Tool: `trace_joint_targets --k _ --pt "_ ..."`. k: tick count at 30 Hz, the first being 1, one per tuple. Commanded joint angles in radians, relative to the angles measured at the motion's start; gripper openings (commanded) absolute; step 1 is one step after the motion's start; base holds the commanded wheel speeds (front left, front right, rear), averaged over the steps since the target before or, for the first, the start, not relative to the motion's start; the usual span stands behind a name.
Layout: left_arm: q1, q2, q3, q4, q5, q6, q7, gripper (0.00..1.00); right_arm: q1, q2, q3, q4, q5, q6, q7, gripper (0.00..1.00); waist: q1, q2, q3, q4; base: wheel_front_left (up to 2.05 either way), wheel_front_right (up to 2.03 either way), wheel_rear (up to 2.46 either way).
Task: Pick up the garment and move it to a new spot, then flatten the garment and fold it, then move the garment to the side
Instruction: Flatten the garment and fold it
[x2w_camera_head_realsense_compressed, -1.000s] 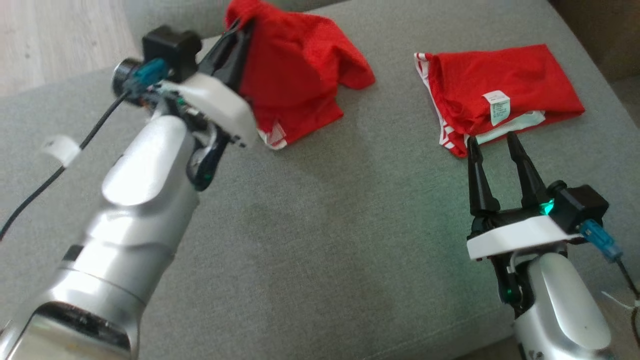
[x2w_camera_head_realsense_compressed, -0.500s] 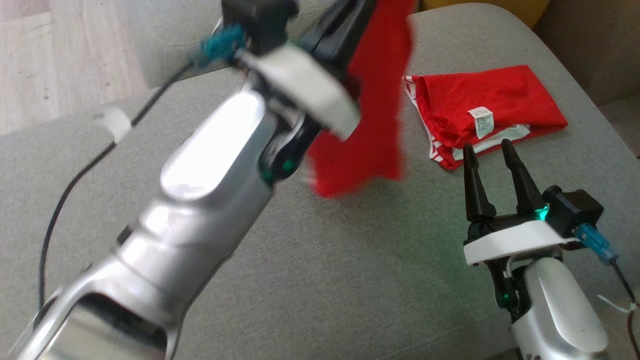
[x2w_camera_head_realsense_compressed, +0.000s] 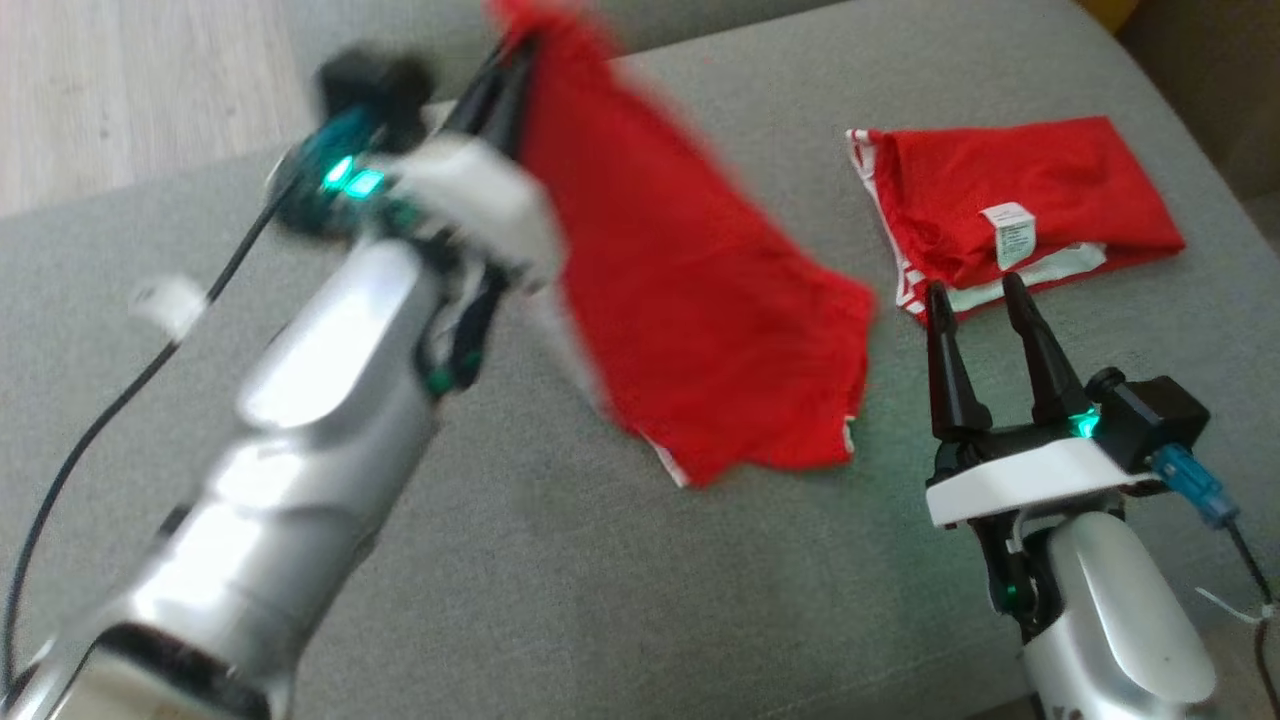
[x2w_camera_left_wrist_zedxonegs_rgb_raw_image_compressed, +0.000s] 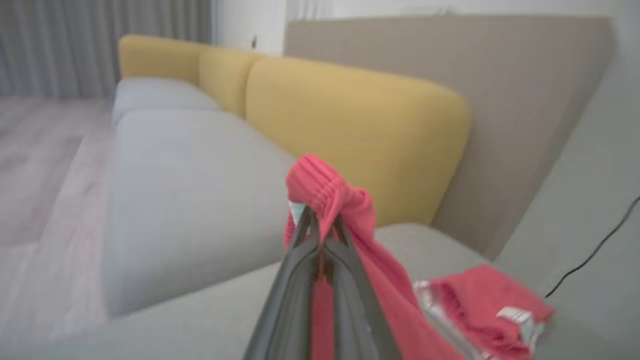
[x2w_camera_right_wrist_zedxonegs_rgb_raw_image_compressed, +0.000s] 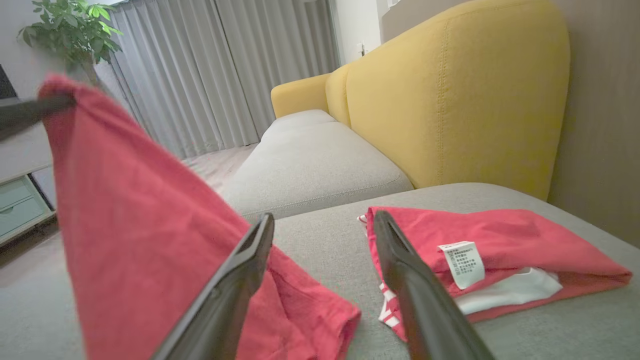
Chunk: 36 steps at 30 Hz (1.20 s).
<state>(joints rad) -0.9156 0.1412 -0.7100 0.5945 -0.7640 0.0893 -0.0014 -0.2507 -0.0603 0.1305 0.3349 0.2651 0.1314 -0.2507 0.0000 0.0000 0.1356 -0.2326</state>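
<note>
A red garment (x2w_camera_head_realsense_compressed: 690, 310) hangs by one corner from my left gripper (x2w_camera_head_realsense_compressed: 515, 75), which is shut on it at the upper left; its lower edge trails on the grey cushion (x2w_camera_head_realsense_compressed: 640, 600). The left wrist view shows the bunched red cloth (x2w_camera_left_wrist_zedxonegs_rgb_raw_image_compressed: 330, 195) pinched between the closed fingers. In the right wrist view the same garment (x2w_camera_right_wrist_zedxonegs_rgb_raw_image_compressed: 150, 230) drapes down on the left. My right gripper (x2w_camera_head_realsense_compressed: 978, 300) stands open at the lower right with nothing between its fingers (x2w_camera_right_wrist_zedxonegs_rgb_raw_image_compressed: 240, 280), a little right of the hanging cloth.
A second red garment (x2w_camera_head_realsense_compressed: 1020, 210) with a white label lies folded on the cushion at the upper right, just beyond my right fingertips. Yellow sofa backrests (x2w_camera_right_wrist_zedxonegs_rgb_raw_image_compressed: 450, 95) rise behind it. Wooden floor (x2w_camera_head_realsense_compressed: 120, 80) lies past the cushion's left edge.
My left gripper has lifted the red garment off the cushion and swung it rightward, so the cloth now hangs spread out toward the middle. The right gripper has stayed put. The head camera shifted.
</note>
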Motion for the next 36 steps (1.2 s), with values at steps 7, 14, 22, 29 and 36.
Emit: trace_joint_targets --k 7,14,22,29,36 --pt "-0.016 0.092 0.044 0.171 0.0 -0.007 -0.018 0.0 -0.052 0.01 0.05 -0.037 -0.011 -0.001 -0.011 1.0 0.0 0.0 0.066 0.0 0.0 0.0 0.0" --pt "-0.057 0.114 0.059 0.357 0.002 -0.034 -0.082 0.63 -0.082 0.009 0.084 -0.028 -0.018 -0.001 -0.011 1.0 0.0 0.0 0.098 -0.011 0.0 0.0 0.0" --pt "-0.098 0.096 0.065 0.472 -0.005 -0.097 -0.172 1.0 -0.077 0.004 0.085 -0.018 -0.022 -0.001 -0.011 1.0 0.0 0.0 0.083 0.014 0.0 0.0 0.0" --pt "-0.078 0.096 0.041 0.513 0.011 -0.15 -0.222 1.0 -0.054 -0.005 0.075 -0.011 -0.022 -0.001 -0.011 1.0 0.0 0.0 0.025 0.07 0.0 0.0 0.0" --pt "0.01 0.115 0.022 0.486 0.03 -0.18 -0.253 1.0 -0.008 -0.01 0.065 0.002 -0.023 -0.001 -0.011 1.0 0.0 0.0 -0.046 0.14 0.0 0.0 0.0"
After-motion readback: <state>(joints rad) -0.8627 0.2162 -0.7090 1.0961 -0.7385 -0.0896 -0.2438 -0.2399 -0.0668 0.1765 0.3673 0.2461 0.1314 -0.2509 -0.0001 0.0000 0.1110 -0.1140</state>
